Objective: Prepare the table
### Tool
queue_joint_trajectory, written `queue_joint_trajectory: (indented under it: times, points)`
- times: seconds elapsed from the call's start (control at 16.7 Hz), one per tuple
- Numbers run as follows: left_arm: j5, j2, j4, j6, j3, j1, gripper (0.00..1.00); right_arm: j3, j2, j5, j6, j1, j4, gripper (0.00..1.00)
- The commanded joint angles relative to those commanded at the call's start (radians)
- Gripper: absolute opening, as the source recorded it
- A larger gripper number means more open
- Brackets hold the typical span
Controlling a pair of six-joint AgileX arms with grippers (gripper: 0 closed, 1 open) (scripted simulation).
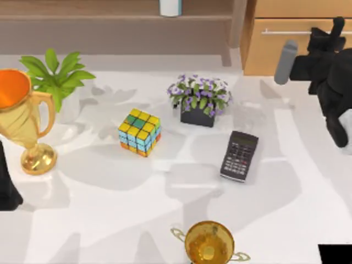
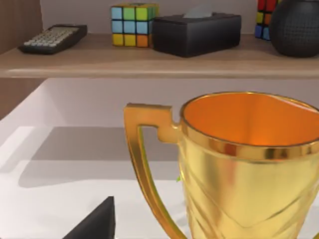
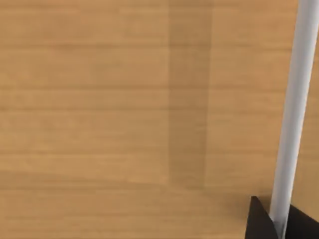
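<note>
The white table [image 1: 165, 209] carries a tall gold trophy [image 1: 22, 118] at its left edge. My left gripper [image 1: 6, 187] sits just in front of that trophy, whose cup [image 2: 249, 149] looms close in the left wrist view. At the back right, my right gripper [image 1: 334, 28] is up against the light-brown drawer cabinet [image 1: 286, 55]. In the right wrist view its dark fingertips [image 3: 260, 221] sit on either side of the silver bar handle [image 3: 294, 109], closed on it.
On the table stand a green plant [image 1: 55, 77], a colour cube [image 1: 139, 132], a pot of purple flowers [image 1: 199, 100], a black calculator [image 1: 240, 155] and a second gold trophy [image 1: 209, 242] at the front edge. A brown shelf [image 2: 149, 62] behind holds a calculator, cubes and a tissue box.
</note>
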Motion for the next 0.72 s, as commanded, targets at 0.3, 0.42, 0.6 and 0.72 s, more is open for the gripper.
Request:
queue_joint_trajectory:
  times: [0.3,0.42,0.6,0.72]
  points:
    - [0.0,0.0,0.0,0.0,0.0,0.0,1.0,0.078,0.037,-0.01,0.0,-0.008,-0.046,0.0]
    - [0.0,0.0,0.0,0.0,0.0,0.0,1.0,0.078,0.037,-0.01,0.0,-0.008,-0.046,0.0]
    - [0.0,0.0,0.0,0.0,0.0,0.0,1.0,0.078,0.037,-0.01,0.0,-0.008,-0.046,0.15]
    - [0.0,0.0,0.0,0.0,0.0,0.0,1.0,0.078,0.037,-0.01,0.0,-0.008,-0.046,0.3]
